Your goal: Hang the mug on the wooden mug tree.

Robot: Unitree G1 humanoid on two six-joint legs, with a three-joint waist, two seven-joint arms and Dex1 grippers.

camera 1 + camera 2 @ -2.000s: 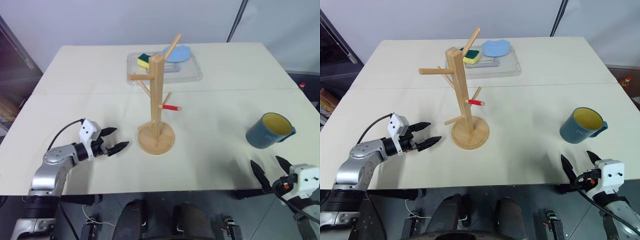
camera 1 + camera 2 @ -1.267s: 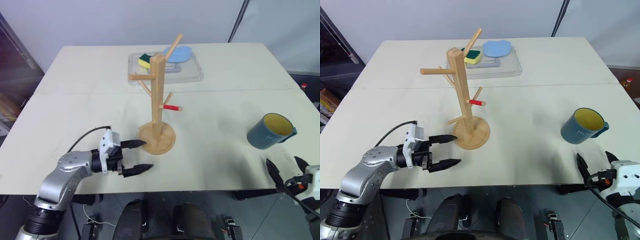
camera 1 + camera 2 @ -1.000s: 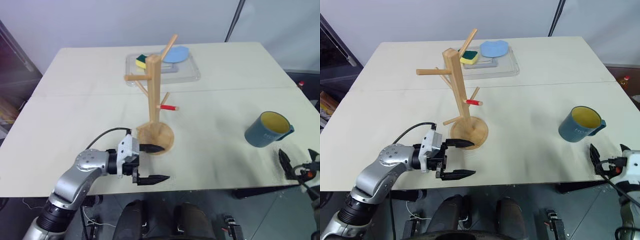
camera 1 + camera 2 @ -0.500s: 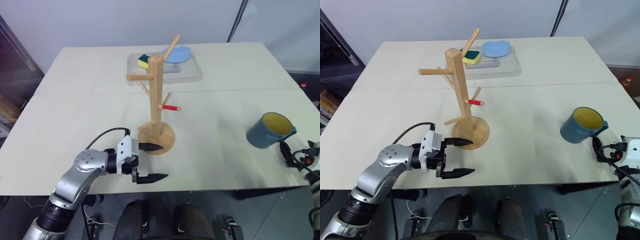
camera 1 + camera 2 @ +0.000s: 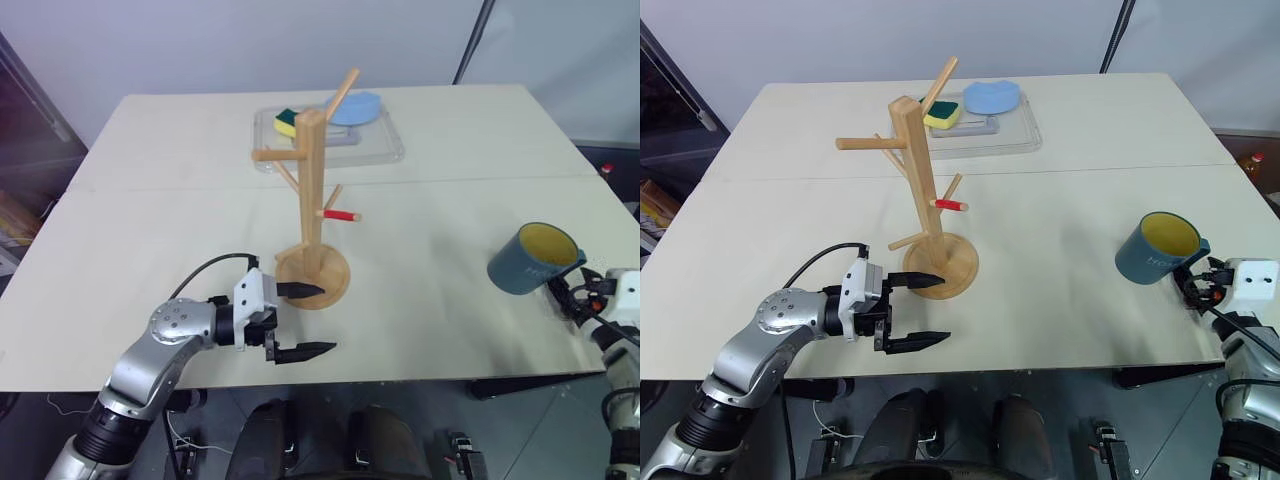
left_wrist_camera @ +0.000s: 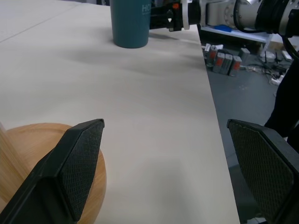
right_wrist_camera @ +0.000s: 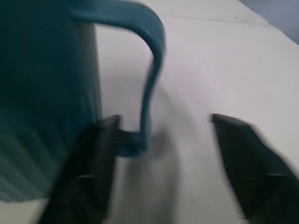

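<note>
Right pincer point(image 7: 159, 168) at mug point(image 5: 530, 260) handle, fingers part open astride handle loop, not clamped. Mug on worktop point(image 5: 430, 320) to the right. Left pincer point(image 5: 308, 320) wide, beside mug tree point(image 5: 313, 200) base. Risk: off-centre closing nudges mug, spins handle away.

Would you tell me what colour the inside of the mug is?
The mug is yellow inside and dark teal-blue outside; the right eye view shows it best.

Bare table point(image 5: 430, 310) between wooden mug tree point(image 5: 314, 215) and mug point(image 5: 533, 259).
</note>
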